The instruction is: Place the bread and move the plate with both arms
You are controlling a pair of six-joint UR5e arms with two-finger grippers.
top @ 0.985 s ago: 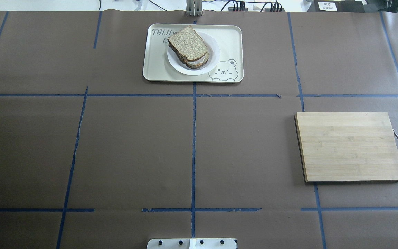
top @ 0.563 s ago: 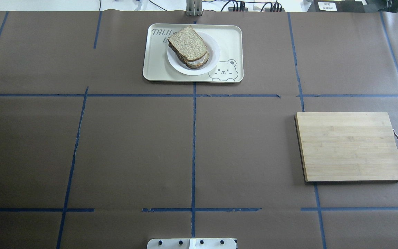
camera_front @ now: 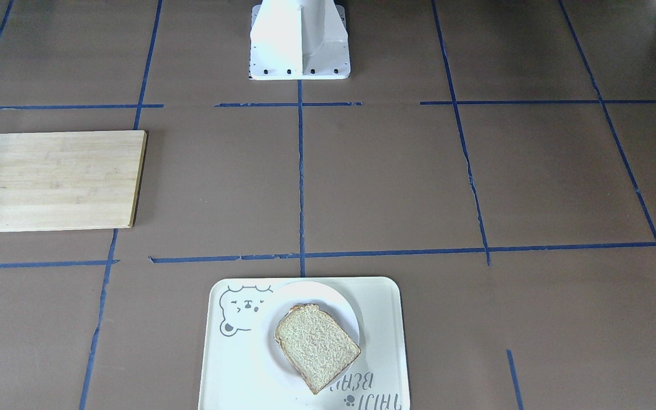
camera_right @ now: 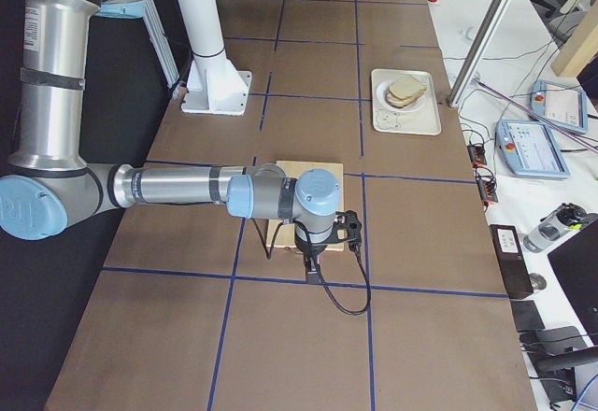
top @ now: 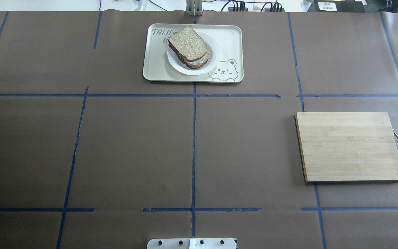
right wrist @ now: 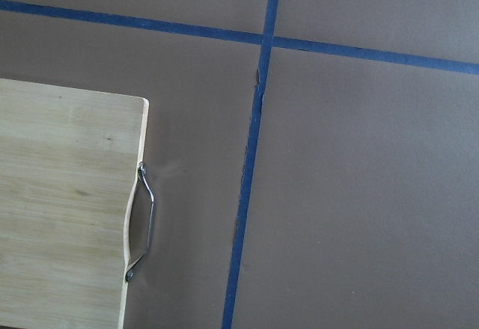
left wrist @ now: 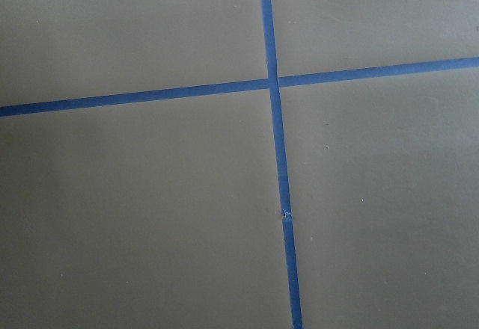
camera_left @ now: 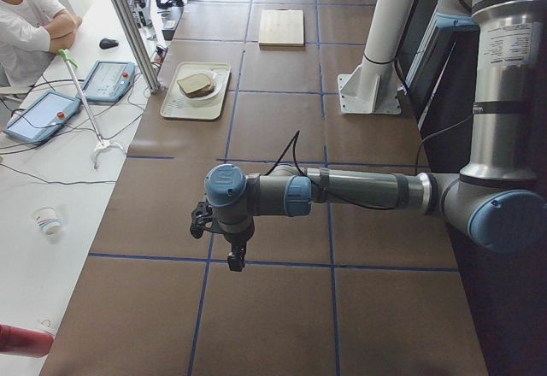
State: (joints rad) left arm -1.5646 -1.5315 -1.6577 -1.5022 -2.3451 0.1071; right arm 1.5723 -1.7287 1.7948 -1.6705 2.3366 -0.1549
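We see the bread (top: 187, 42) lying atop a lower slice (top: 198, 63) on the plate (top: 214, 55), inside the tray (top: 231, 38). The left fingers (camera_left: 232, 261) and right fingers (camera_right: 309, 267) hang over the table (top: 133, 145) (shown only sidelong); we cannot tell whether they are parted.

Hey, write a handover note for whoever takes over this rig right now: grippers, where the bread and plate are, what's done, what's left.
Left gripper: over bare table, touching nothing; open or shut cannot be told.
Right gripper: over the table by the cutting board; open or shut cannot be told.
The bread lies on top of a second slice on the plate. The plate sits in the tray at the table's far side.
Done, it seems: bread placed, plate in the tray.
Left: probably nothing; confirm the plate's target.
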